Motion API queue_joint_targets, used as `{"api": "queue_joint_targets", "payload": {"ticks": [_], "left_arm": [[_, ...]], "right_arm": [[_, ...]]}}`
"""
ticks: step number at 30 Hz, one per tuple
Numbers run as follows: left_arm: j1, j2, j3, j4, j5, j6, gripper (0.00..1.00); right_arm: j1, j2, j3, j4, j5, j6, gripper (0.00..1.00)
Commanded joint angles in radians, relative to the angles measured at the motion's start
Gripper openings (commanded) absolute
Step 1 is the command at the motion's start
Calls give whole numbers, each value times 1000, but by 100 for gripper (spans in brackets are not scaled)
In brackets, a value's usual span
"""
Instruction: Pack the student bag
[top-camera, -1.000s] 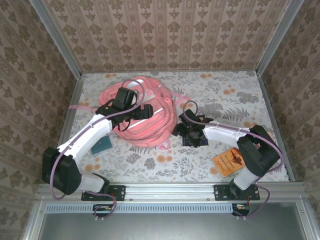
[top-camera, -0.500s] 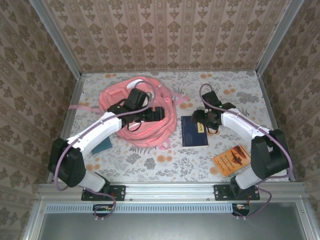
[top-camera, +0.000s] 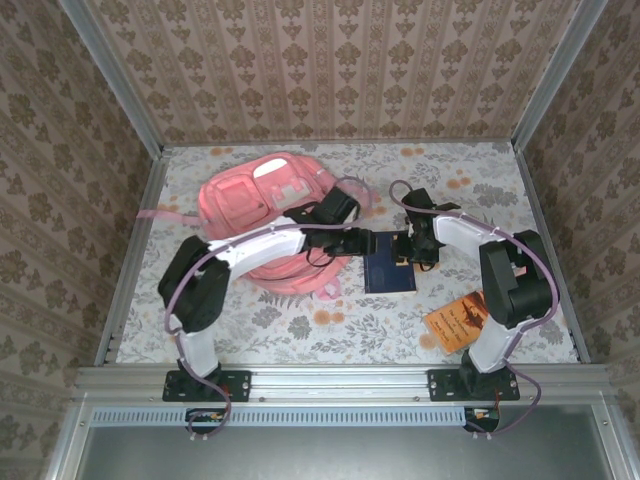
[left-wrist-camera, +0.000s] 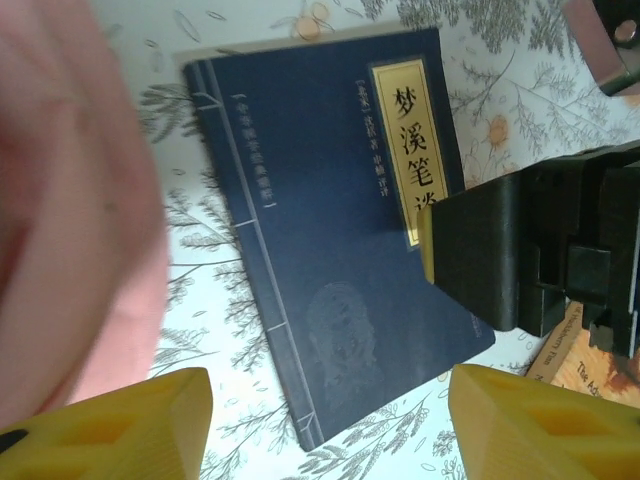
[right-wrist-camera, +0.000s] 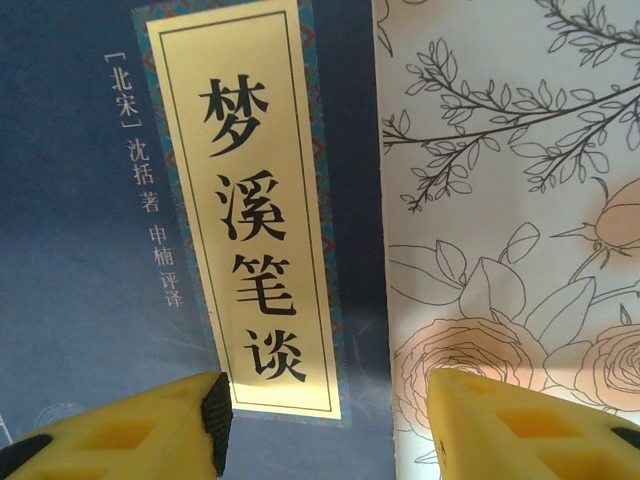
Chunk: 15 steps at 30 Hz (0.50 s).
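Note:
The student bag (top-camera: 250, 205), a big pink backpack, lies at the back left of the table; its pink fabric (left-wrist-camera: 70, 200) blurs the left of the left wrist view. A dark blue book (top-camera: 389, 274) with a gold title label lies flat just right of the bag. My left gripper (top-camera: 364, 243) reaches across the bag's right edge to the book's left side. It is open, its yellow fingertips (left-wrist-camera: 110, 430) wide apart above the book's (left-wrist-camera: 330, 220) near corner. My right gripper (top-camera: 406, 248) hovers open over the book's (right-wrist-camera: 120, 200) right edge, one fingertip (right-wrist-camera: 530, 425) over the tablecloth.
An orange book (top-camera: 462, 320) lies near the front right beside the right arm's base. The right gripper's black body (left-wrist-camera: 520, 250) shows close by in the left wrist view. Patterned walls close off the table at the back and both sides.
My left gripper has swung right, off the top of the bag, to the book. The right gripper lifted off the book, then settled at its right edge. Both jaws have narrowed.

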Motion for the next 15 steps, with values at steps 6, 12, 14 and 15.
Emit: {"api": "queue_joint_targets", "payload": {"ticks": [6,12,14,15], "left_arm": [[-22,145,113,-103,-28,8,52],[-21,232,168,-96,-16,19,36],[-21,262,199,-135,-49,27,33],[-21,273,205,-143,-56,30,32]], "right_arm": [[-8,29,3,-2,-50,-18,48],[-9,31,-2,1,-50,-17,47],[-10,34,-3,3,-54,-18,46],[-10,36,-3,6,-58,-17,46]]}}
